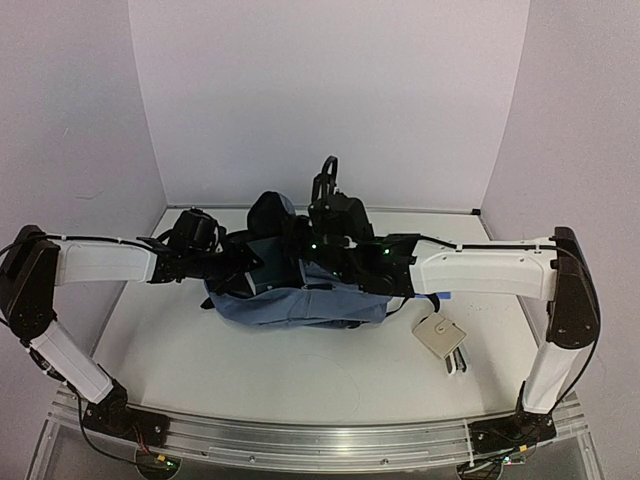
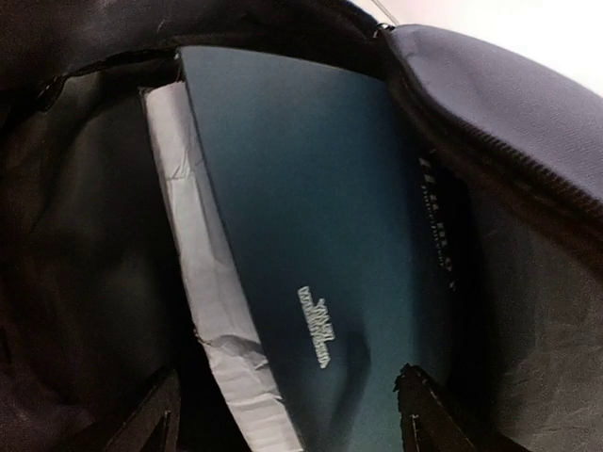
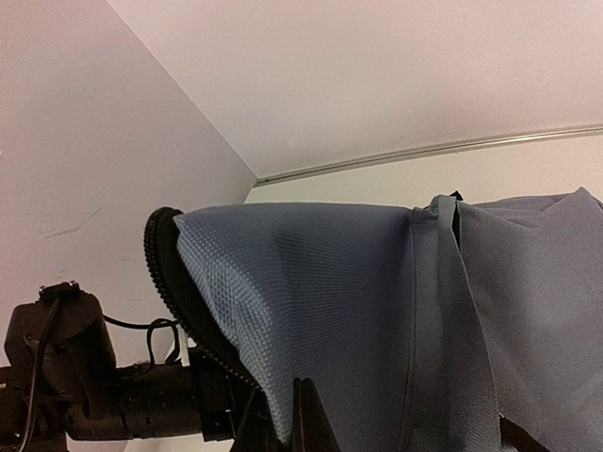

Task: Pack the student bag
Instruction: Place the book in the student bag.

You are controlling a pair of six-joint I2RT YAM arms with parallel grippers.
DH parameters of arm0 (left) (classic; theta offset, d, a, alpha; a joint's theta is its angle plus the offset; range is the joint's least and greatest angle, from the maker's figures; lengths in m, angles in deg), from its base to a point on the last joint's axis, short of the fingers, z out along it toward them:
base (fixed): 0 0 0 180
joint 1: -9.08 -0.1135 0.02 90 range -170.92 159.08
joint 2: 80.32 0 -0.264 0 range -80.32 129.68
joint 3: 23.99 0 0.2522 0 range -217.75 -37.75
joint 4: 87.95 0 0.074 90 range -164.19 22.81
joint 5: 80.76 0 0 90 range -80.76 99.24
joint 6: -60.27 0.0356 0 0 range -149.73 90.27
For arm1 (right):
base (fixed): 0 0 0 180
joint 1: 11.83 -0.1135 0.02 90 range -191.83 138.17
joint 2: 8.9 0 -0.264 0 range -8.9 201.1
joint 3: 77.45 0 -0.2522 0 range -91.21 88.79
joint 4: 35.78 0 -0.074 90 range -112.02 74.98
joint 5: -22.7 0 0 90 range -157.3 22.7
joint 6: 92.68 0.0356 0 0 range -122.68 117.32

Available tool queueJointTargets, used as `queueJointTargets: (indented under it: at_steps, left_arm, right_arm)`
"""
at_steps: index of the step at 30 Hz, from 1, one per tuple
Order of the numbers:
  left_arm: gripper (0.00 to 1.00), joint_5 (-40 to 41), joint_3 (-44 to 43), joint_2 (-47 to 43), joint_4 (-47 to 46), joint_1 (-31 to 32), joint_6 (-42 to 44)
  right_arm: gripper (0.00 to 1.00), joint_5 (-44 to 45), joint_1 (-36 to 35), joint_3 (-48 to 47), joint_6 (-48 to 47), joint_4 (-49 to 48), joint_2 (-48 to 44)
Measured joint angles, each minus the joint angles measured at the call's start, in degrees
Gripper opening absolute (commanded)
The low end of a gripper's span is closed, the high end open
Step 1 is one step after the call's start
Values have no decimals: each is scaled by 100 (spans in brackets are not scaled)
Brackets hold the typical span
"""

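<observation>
The student bag [image 1: 300, 305], slate-blue fabric, lies in the middle of the table with its mouth facing left. My left gripper [image 1: 238, 268] reaches into that mouth. In the left wrist view it [image 2: 287, 403] stands open, fingers [image 2: 419, 405] apart, touching nothing. Between and beyond them lies a dark teal book [image 2: 311, 207] with a crumpled white page edge [image 2: 203, 292], inside the bag's dark lining [image 2: 85, 245]. My right gripper [image 3: 292, 414] is shut on a fold of the bag's upper fabric [image 3: 330, 301] beside the zipper and holds it raised.
A small beige flat object [image 1: 440, 336] with white handles [image 1: 457, 362] under it lies on the table right of the bag. A bit of blue [image 1: 450, 296] shows under the right forearm. White walls close the back and sides.
</observation>
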Motion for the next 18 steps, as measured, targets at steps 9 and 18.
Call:
queueJointTargets:
  at_steps: [9, 18]
  left_arm:
    - [46, -267, -161, 529, -228, 84, -119]
    - [44, -397, -1136, 1437, -296, 418, -25]
  right_arm:
    - [0, -6, 0, 17, 14, -4, 2]
    - [0, -17, -7, 42, 35, -39, 62]
